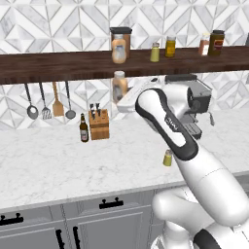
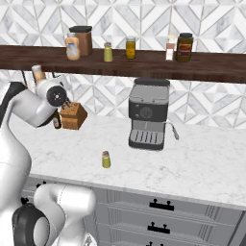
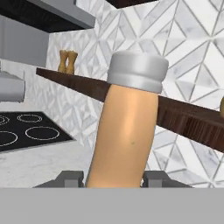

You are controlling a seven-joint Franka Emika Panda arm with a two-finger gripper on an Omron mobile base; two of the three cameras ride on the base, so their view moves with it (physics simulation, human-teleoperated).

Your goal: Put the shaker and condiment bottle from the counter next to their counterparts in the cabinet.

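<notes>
Condiment bottle (image 3: 127, 131), peach-orange with white cap, clamped upright in gripper (image 3: 113, 178), raised just under dark wooden shelf (image 1: 58, 65), twin bottle (image 1: 118, 47) and twin shaker (image 1: 154, 52) standing on shelf, shaker (image 1: 168, 158) on marble desk (image 1: 48, 165), near coffee machine (image 2: 148, 114).

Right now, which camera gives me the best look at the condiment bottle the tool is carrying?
The hand view: the condiment bottle looms close between the fingertips. The left base view shows it small under the cabinet; the right base view shows its top.
</notes>
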